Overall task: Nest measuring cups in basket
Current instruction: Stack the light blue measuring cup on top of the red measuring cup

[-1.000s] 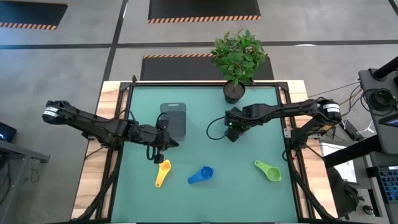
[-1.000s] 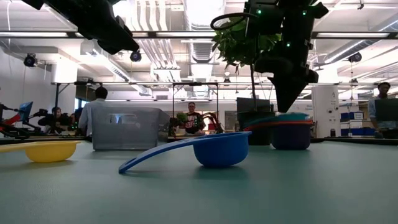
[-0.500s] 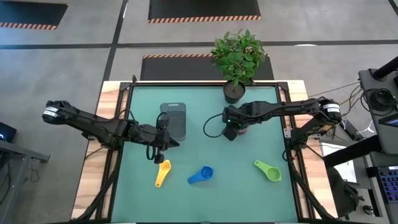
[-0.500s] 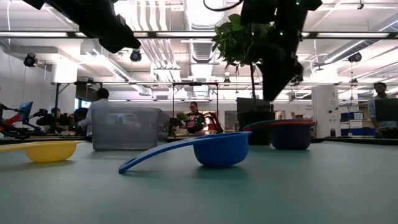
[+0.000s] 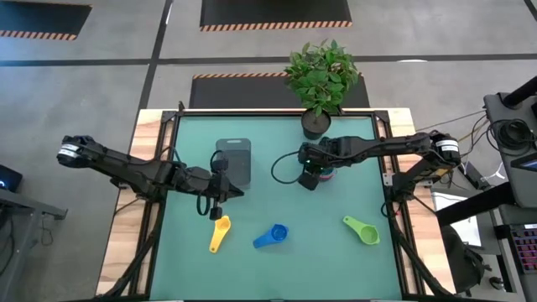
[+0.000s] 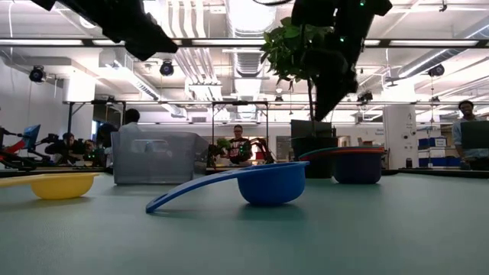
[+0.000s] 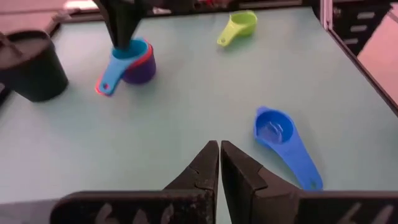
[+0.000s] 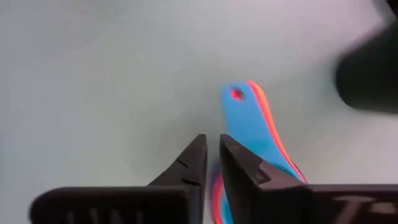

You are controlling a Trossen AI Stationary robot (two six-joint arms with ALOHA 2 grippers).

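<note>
A nested stack of measuring cups [image 5: 325,174], cyan on top over red and purple, stands on its base on the mat near the plant pot; it also shows in the left wrist view [image 7: 132,59] and the low view [image 6: 348,163]. My right gripper [image 8: 211,149] is shut and hovers just above the stack's cyan handle [image 8: 247,121], clear of it [image 6: 324,113]. Single cups lie loose on the mat: yellow [image 5: 219,233], blue [image 5: 271,236] and green [image 5: 361,229]. The dark grey basket [image 5: 234,161] sits left of centre. My left gripper [image 5: 225,195] is shut beside the basket, above the yellow cup.
A black plant pot [image 5: 316,124] with a leafy plant stands at the far edge, close behind the stack. The mat's raised frame [image 5: 386,168] borders the work area. People sit and stand in the room beyond the table.
My right gripper has risen off the top of the cup stack and shifted a little toward the table's left. The stack stays where it was.
</note>
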